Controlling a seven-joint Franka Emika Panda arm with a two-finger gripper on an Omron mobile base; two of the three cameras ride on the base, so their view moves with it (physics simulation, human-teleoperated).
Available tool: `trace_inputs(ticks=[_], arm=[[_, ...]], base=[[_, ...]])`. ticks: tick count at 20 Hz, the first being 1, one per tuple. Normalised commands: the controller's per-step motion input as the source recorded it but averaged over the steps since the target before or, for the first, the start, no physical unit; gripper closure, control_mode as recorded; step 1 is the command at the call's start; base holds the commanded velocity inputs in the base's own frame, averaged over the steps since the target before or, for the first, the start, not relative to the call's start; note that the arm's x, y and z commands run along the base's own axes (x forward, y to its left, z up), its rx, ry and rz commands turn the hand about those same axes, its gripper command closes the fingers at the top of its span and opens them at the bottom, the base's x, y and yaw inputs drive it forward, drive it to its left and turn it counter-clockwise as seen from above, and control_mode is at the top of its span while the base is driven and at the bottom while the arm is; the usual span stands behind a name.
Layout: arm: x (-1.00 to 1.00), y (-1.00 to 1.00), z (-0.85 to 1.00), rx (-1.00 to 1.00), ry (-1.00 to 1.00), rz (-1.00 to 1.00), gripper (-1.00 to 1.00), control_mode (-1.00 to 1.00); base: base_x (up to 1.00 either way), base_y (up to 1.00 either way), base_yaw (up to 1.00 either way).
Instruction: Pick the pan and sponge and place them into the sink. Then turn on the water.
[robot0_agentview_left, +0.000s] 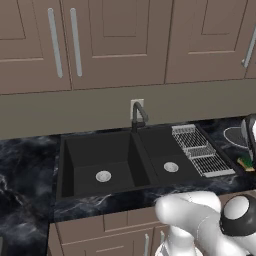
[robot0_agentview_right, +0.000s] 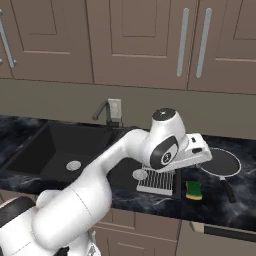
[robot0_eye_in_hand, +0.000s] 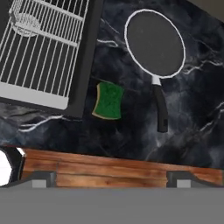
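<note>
From the left base view, the large matte-black double-basin sink (robot0_agentview_left: 117, 160) sits in the black marbled counter (robot0_agentview_left: 25, 165), each bowl with a round silver drain. The dark curved faucet (robot0_agentview_left: 138, 116) stands at the back between the bowls, with no stream falling from its spout. A silver wire dish rack (robot0_agentview_left: 201, 150) lies over the right side of the right bowl. At the right edge, a bit of the small yellow-and-green sponge (robot0_agentview_left: 246, 164) peeks out on the counter.

From the right base view, the white arm reaches over the right bowl and the rack, its hand above the counter right of the sink. The small round shallow frying pan (robot0_agentview_right: 220, 162), dark inside with a thin light rim and a straight black handle, rests on the counter to the right of the rack. The sponge lies just in front of it, near the counter's front edge, apart from the pan.

In the hand view, the gripper (robot0_eye_in_hand: 112, 177) hangs well above the counter, its finger tips spread wide with nothing between them. Below it the sponge lies between the rack's corner and the pan's handle, touching neither.
</note>
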Motion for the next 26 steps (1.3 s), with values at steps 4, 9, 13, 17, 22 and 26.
trace_inputs(ticks=[4, 9, 13, 17, 22, 26], arm=[[0.64, -0.67, -0.43, 0.0, 0.18, 0.0, -1.0, -1.0], [0.59, -0.52, -0.36, 0.0, 0.14, 0.0, -1.0, -1.0], [0.31, -0.55, -0.39, 0.0, 0.1, 0.0, -1.0, -1.0], [0.08, -0.63, -0.46, 0.0, 0.05, 0.0, -1.0, -1.0], [0.1, -0.56, -0.51, 0.02, 0.04, 0.0, -1.0, -1.0], [0.19, -0.47, -0.53, 0.03, 0.02, 0.0, -1.0, -1.0]], base=[[0.0, 0.0, 0.0], [0.0, 0.0, 0.0], [0.0, 0.0, 0.0], [0.0, 0.0, 0.0], [0.0, 0.0, 0.0], [0.0, 0.0, 0.0]])
